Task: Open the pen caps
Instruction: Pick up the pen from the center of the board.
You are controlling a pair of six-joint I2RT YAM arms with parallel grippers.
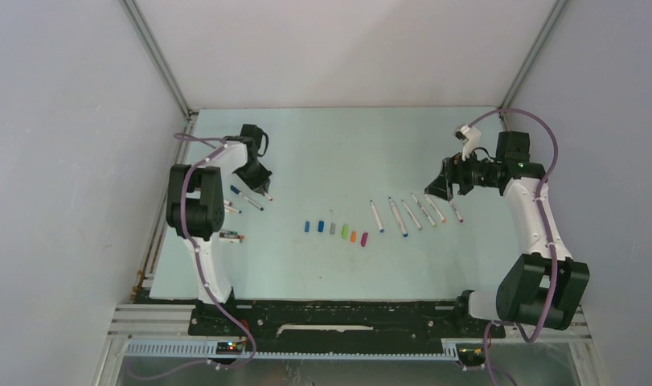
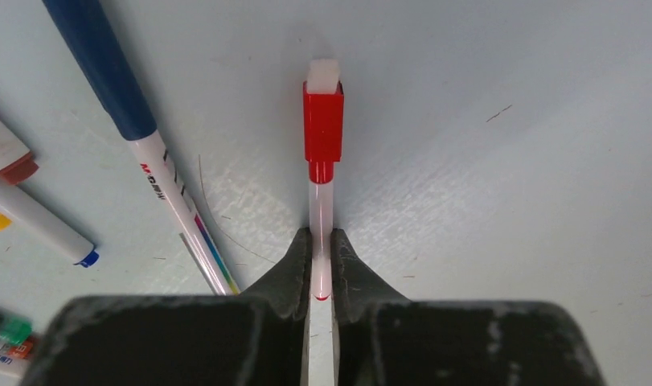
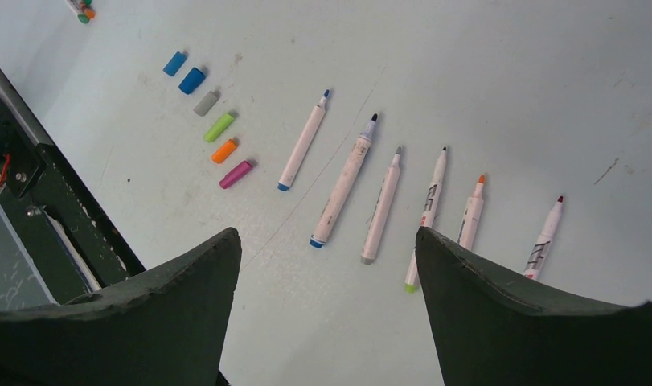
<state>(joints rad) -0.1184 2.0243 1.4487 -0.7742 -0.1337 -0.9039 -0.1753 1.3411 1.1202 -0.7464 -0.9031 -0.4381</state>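
Observation:
My left gripper is shut on the thin white barrel of a pen lying on the table. That pen's red cap is on, just beyond the fingertips. In the top view the left gripper is at the table's left, low over a few capped pens. Several loose pen caps lie in a row mid-table: blue, grey, green, orange, magenta. Several uncapped pens lie side by side below my right gripper, which hangs open and holds nothing.
A blue-capped pen lies just left of the held one, with other capped pens at the far left. More pens lie by the left arm's base. The black frame rail marks the near edge.

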